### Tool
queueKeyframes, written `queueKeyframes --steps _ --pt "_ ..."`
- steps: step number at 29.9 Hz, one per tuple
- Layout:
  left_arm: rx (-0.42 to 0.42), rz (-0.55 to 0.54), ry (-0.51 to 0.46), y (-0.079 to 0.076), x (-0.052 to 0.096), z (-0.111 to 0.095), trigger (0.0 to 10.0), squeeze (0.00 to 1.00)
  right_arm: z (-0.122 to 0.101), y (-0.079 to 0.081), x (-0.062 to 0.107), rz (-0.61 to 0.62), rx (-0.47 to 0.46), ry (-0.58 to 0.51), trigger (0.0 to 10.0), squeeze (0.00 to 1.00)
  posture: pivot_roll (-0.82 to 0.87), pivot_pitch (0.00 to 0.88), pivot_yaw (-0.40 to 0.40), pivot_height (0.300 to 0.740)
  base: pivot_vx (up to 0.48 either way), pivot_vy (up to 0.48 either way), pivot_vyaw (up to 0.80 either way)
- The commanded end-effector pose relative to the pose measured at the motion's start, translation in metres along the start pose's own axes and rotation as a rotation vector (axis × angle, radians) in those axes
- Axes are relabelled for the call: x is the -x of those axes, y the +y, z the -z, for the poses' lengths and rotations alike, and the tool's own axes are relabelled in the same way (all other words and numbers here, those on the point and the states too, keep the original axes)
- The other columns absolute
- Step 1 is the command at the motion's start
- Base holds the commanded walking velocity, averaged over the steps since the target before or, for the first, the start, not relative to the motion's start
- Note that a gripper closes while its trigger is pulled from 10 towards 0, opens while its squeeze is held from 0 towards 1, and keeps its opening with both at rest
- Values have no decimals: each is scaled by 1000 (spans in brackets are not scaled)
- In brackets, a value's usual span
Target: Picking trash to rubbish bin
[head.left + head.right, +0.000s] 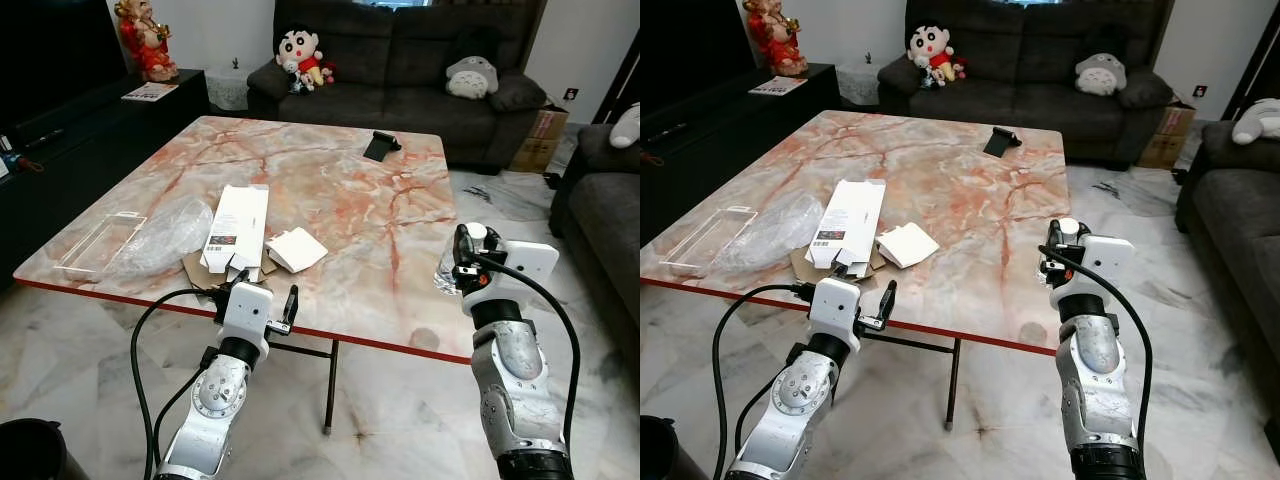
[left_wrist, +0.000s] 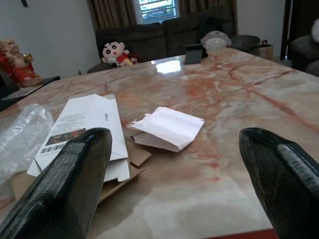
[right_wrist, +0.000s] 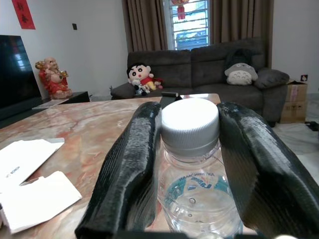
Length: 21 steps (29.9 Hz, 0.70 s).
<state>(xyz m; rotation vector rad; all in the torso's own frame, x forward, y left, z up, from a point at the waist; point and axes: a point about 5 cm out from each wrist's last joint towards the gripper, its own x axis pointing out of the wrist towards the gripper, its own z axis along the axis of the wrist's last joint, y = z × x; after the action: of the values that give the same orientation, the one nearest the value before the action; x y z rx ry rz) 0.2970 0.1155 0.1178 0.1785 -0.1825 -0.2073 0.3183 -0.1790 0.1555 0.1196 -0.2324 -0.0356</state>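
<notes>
Right pincer [image 3: 189, 164] clamped on clear plastic bottle [image 3: 192, 184] at worktop [image 1: 330, 170] edge; lift straight up, keep grip below cap. Left pincer [image 2: 174, 174] wide open nr white folded carton [image 2: 167, 128].

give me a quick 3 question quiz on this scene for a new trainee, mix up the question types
1. True or false: the right gripper has its fingers closed around the neck of a clear plastic bottle.
2. Multiple choice: the small folded white card on the marble table lies A) on top of the bubble wrap, B) just right of the long flattened white box, C) beside the black phone stand.
3. Fill in: the left gripper is ____ and holds nothing.

Key: 1 true; 2 B; 3 open.
</notes>
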Motion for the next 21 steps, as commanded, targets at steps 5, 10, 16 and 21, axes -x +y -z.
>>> queueKeyframes --steps 5,10,16,21 --pt "-6 2 -11 -1 -3 -2 10000 0 -6 3 0 -10 -10 -19 10000 0 146 11 -11 740 0 0 0" --pt "-3 5 -10 -1 -2 -1 10000 0 -5 3 1 -3 -12 -11 10000 0 146 11 -11 740 0 0 0" --pt "-1 6 -12 -1 -2 -1 10000 0 -6 1 1 2 -11 -10 10000 0 143 24 -12 740 0 0 0" --pt "2 5 -13 -1 -2 -1 10000 0 -6 0 1 5 -10 -10 10000 0 142 29 -14 740 -146 0 0"
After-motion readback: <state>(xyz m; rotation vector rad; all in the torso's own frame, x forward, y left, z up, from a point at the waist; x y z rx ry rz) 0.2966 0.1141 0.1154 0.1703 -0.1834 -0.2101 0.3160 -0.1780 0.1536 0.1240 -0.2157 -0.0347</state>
